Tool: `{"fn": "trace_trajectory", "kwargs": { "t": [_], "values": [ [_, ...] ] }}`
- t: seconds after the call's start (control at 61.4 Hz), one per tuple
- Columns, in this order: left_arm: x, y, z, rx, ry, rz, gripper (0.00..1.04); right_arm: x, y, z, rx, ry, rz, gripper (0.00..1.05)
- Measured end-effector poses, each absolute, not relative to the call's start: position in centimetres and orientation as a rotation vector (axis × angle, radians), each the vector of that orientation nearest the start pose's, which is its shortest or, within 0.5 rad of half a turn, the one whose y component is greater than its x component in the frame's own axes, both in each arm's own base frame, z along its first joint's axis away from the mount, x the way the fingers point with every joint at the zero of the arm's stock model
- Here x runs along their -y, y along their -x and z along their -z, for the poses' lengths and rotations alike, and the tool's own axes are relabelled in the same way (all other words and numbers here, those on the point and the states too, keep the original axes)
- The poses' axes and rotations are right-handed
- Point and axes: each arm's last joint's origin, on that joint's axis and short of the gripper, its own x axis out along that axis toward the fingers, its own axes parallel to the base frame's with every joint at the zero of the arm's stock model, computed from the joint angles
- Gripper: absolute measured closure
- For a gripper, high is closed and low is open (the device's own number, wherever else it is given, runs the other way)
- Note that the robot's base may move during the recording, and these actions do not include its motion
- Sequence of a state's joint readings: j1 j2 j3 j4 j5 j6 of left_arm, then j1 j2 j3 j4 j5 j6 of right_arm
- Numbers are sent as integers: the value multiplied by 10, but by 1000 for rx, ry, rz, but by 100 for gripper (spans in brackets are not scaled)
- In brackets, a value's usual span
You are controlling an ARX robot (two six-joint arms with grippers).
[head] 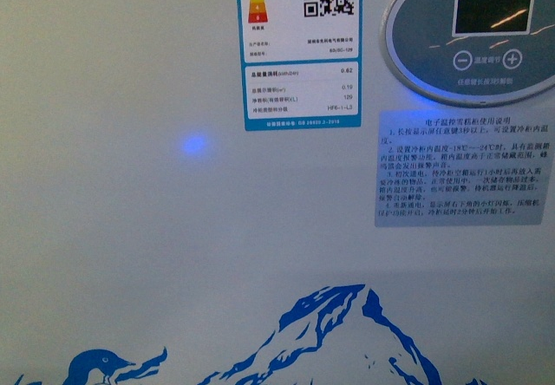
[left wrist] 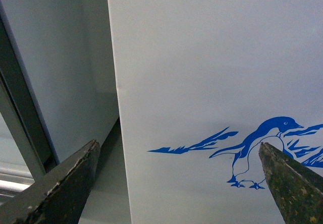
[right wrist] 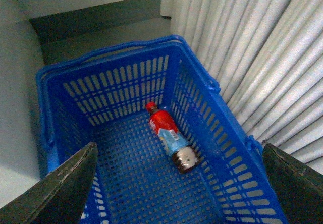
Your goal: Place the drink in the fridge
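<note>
Well beyond spread right claw [right wrist: 179, 148], drink [right wrist: 169, 133] lying in crate [right wrist: 126, 80]

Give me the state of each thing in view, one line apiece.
drink: lying on its side in the crate, cap on.
crate: upright, holding the drink.
fridge: only its front wall shows; lid out of view.
display: dark.
left gripper: open, empty, facing the fridge.
right gripper: open, empty, above the crate.
</note>
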State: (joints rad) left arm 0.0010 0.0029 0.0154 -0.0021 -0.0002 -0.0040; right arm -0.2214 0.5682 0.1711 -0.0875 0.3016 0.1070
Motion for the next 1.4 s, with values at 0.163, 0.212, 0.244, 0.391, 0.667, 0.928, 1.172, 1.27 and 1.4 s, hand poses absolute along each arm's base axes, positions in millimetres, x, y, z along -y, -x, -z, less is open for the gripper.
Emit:
{"fn": "trace_trajectory", "kwargs": {
  "t": [0.163,0.212,0.244,0.391,0.667,0.928,1.172,1.27,1.4],
  "values": [
    [0,-97,-168,10,4,-1,8,100,-174,-145,-600,-93,538,7],
    [0,-97,-168,10,4,-1,8,115,-189,-129,-667,-90,550,7],
    [0,-97,-168,10,4,-1,8,122,-201,-114,-711,-85,541,7],
    [0,-97,-168,10,4,-1,8,134,-240,-74,-818,-79,491,7],
    [0,-97,-168,10,4,-1,8,142,-299,8,-967,16,461,7],
    [0,-97,-168,10,4,-1,8,152,-324,74,-1065,94,464,7],
    [0,-97,-168,10,4,-1,8,155,-345,110,-1104,148,472,7],
    [0,-97,-168,10,4,-1,8,157,-352,120,-1119,152,471,7],
    [0,-97,-168,10,4,-1,8,160,-364,137,-1147,147,470,7]
  ]
}}
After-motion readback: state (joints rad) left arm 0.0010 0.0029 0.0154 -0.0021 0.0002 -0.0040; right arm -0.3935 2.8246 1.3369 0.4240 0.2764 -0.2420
